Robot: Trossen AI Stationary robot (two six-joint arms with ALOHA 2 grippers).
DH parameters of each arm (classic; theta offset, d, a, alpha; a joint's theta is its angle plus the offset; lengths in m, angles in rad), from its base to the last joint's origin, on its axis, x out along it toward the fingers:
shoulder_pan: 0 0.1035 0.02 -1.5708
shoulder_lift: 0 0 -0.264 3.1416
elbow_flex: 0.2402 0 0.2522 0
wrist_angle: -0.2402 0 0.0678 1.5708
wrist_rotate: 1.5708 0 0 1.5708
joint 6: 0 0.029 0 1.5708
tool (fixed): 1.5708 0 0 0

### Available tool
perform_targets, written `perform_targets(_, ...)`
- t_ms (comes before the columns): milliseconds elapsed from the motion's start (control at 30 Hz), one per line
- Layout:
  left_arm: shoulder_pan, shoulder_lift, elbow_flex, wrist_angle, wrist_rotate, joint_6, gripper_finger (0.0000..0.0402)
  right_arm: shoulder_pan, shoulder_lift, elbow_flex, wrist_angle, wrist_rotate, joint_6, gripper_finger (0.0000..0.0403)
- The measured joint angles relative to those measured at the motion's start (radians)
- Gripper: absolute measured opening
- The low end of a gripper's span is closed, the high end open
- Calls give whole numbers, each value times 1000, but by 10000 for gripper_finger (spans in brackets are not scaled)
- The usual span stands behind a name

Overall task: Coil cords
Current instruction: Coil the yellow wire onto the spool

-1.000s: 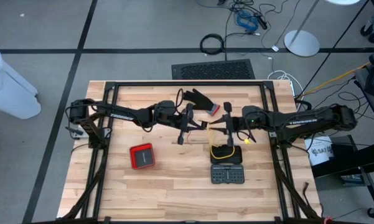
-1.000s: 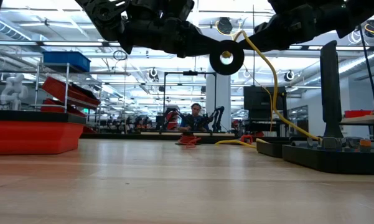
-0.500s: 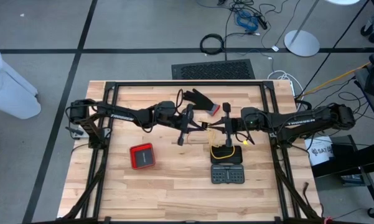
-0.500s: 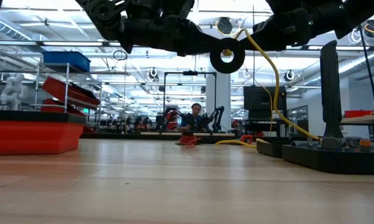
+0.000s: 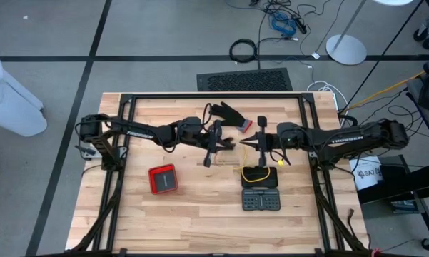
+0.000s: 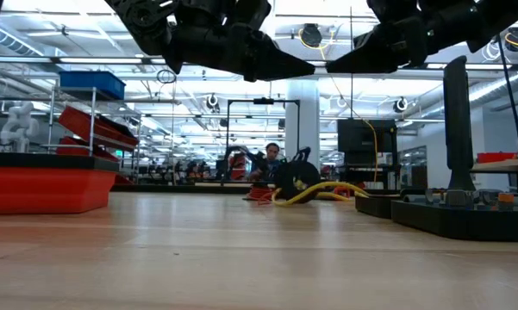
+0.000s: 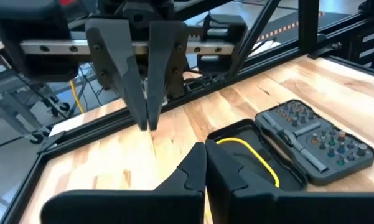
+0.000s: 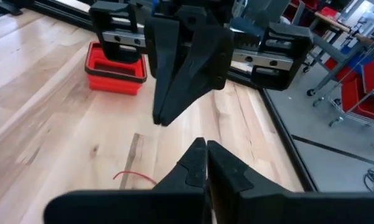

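— Black fingers, pressed together: we see the left gripper (image 5: 233, 145) clenched on nothing, its tips meeting in its own wrist view (image 7: 205, 167).

— And the right gripper (image 5: 245, 142)?

— The same. Its fingers (image 8: 196, 163) are closed with nothing between them. The two grippers point at each other above the middle of the table (image 5: 185, 214), tips near but apart, and both hang well above the wood in the low view.

— Where do we find the cord?

— The cord (image 6: 295, 181) lies down below them: a small round black bundle with a yellow tail. From above, we see it (image 5: 251, 171) by the left gripper's tips, its tail reaching an open black case (image 5: 258, 184), just under the right gripper. The left wrist view shows the yellow loop (image 7: 252, 155) inside that case.

— What is around it?

— A bit set (image 5: 261, 201) touches the case on the near side. A red box (image 5: 163, 179) stands apart, on the left arm's side. A black glove (image 5: 227, 113) lies behind the grippers, and a thin red wire (image 8: 135, 178) rests on the wood.
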Motion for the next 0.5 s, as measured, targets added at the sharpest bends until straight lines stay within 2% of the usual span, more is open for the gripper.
perform_targets(167, -2, 0, 0, -20, -23, 18, 2, 0, -37, 0, -97, -1, 35, 0)
perform_targets(333, 20, 1, 0, -109, -119, 23, 2, -3, -21, -11, -162, 29, 75, 23)
perform_targets(500, 86, 32, -25, -127, -185, -110, 20, -27, 6, -61, -134, 53, 134, 57)
